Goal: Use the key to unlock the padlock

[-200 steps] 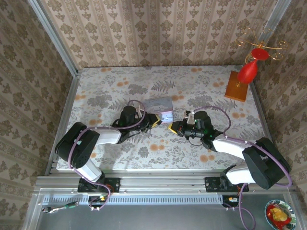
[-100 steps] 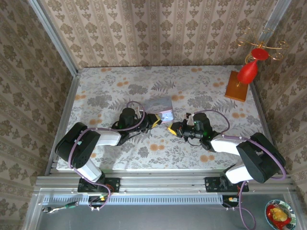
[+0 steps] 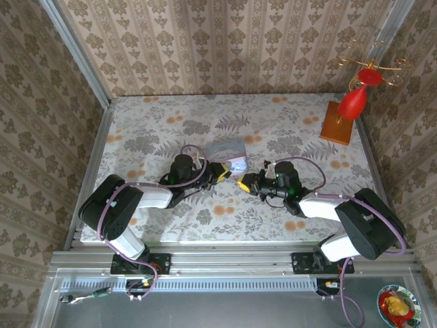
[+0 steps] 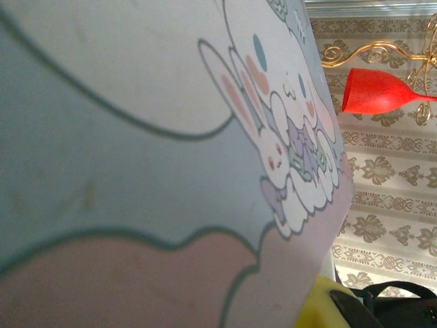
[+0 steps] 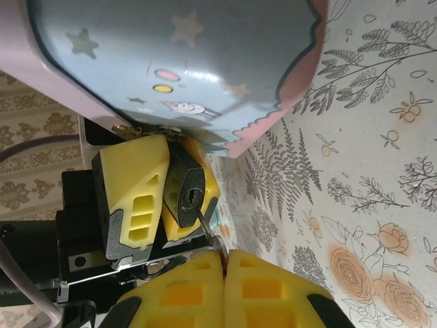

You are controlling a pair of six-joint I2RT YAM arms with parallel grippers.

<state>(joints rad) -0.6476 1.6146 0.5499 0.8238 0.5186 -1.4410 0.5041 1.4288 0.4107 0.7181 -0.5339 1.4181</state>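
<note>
Floral tabletop, right wrist view, lower left: padlock clamped in left gripper, just below tin. Right gripper pinches key, tip at keyhole. Step: insertion. Next likely needs straight push, then turn.

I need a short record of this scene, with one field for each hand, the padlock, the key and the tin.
left hand: shut on the padlock
right hand: shut on the key
padlock: black body between the left hand's yellow fingers, keyhole facing the right hand
key: thin, tip at the keyhole; depth of insertion unclear
tin: pastel blue, cartoon print, on the table beside the left hand
</note>
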